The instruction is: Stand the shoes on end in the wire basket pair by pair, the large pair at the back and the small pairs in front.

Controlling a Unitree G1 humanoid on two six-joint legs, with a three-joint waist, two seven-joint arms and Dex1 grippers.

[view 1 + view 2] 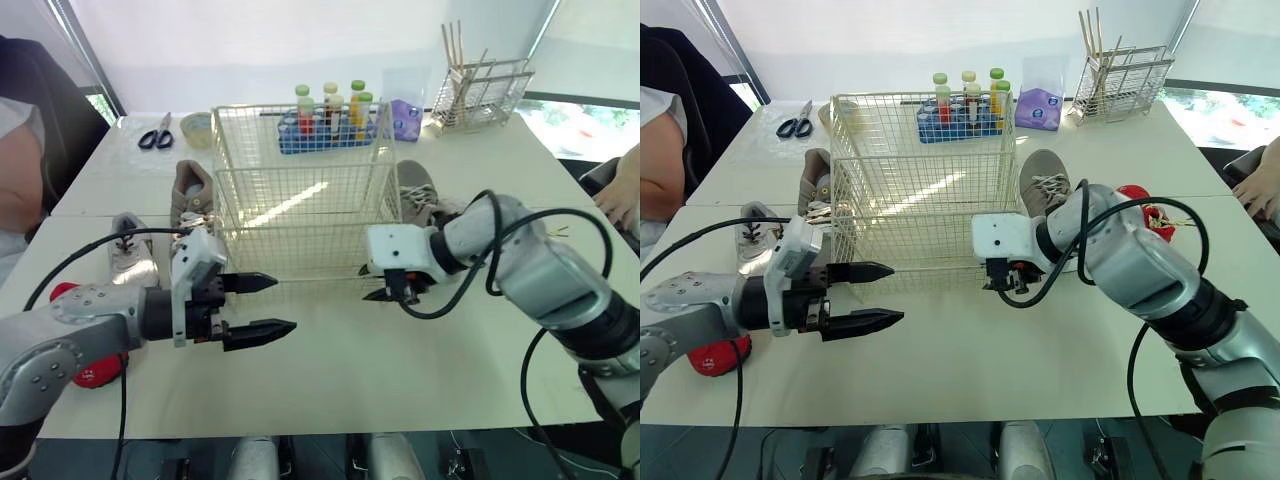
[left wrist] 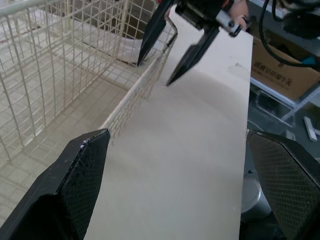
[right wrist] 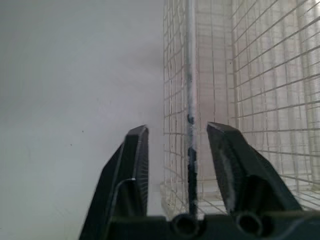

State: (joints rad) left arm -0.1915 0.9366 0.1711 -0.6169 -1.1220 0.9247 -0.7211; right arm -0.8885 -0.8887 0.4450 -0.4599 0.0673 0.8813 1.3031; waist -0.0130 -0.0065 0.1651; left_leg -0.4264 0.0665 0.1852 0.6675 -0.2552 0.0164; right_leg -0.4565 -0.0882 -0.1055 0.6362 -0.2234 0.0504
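The empty white wire basket (image 1: 300, 240) stands in the middle of the pale tabletop (image 1: 400, 370), the right tool (image 3: 177, 131) spread astride its near right corner wire, while the spread, empty left tool (image 1: 255, 305) is nearer the large grey lace-up shoe (image 1: 190, 195), which lies just left of the basket with its long axis pointing away from the robot.

bright backlit daylight, soft shadows, sharp

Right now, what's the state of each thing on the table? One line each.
Basket: upright, empty.
Left gripper: open, empty, at the basket's front left.
Right gripper: open, fingers either side of the basket's corner wire, not clamped.
Left grey shoe: lying flat, outside the basket.
Right grey shoe: lying flat, outside the basket.
Small shoe: flat on the table, outside the basket.
Scissors: shut.
Bottles: upright, capped.
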